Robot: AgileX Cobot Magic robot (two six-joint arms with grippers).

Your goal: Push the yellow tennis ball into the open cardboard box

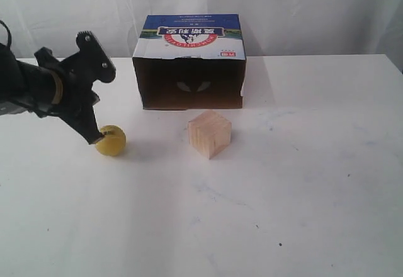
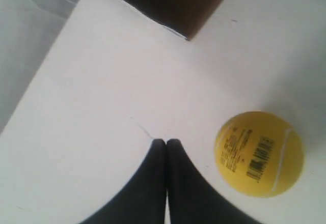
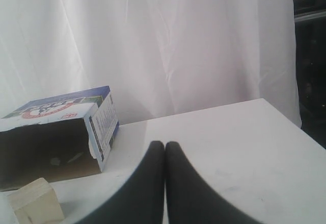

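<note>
The left tool (image 1: pixel 94 137) is pinched tight and empty, just at 9 o'clock of the yellow tennis ball (image 1: pixel 113 141). The ball sits on the surface (image 1: pixel 283 195) at 8 o'clock from the open cardboard box (image 1: pixel 189 34). The right tool (image 3: pixel 164 145) is pinched tight too.

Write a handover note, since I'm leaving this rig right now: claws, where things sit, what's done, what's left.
Left claw: shut, holding nothing, tips higher than the ball, on its left in the exterior view.
Right claw: shut, empty, outside the exterior view.
Box: at the back of the table, opening facing front; a wooden cube stands before the opening's right half.
Done: nothing yet; the ball lies outside the box.
To do: push the ball right and back into the opening's left half, probably clear of the cube.
</note>
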